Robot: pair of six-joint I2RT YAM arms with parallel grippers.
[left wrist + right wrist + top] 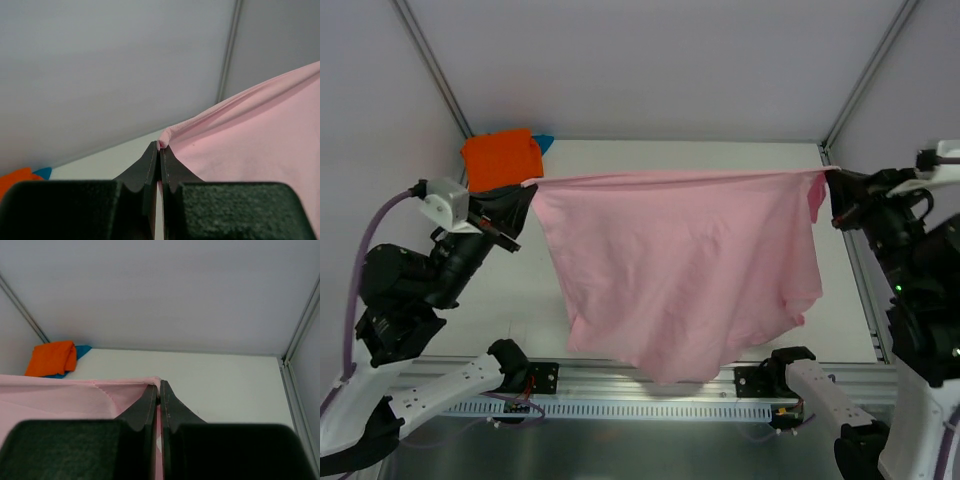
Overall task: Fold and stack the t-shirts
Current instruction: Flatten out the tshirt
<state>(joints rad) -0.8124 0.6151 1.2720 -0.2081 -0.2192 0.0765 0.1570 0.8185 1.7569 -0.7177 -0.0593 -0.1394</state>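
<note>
1. The orange t-shirt (500,158) lies folded at the far left corner of the table (700,155). It sits on the teal-blue t-shirt (544,142), of which only a corner peeks out. Judging by this, two shirts are already stacked there, out of the working space.
2. The left gripper (525,190) is raised just in front of that stack. Its jaws are pressed together on a small pinch of pink cloth, which the left wrist view shows bunched at the fingertips.
3. The light pink t-shirt (680,280) hangs between the two arms above the middle of the table. Its top edge is pulled into a nearly straight line from one gripper to the other, and the rest drapes toward the near edge. I cannot tell whether the lower hem touches the table. Held taut like this, the cloth opens out flat, probably so it can be laid down smooth for folding.
4. The right gripper (835,185) is up near the far right corner. Its jaws are likewise clamped tight on the shirt's other top corner, with a little loose fabric dangling beside them.
</note>
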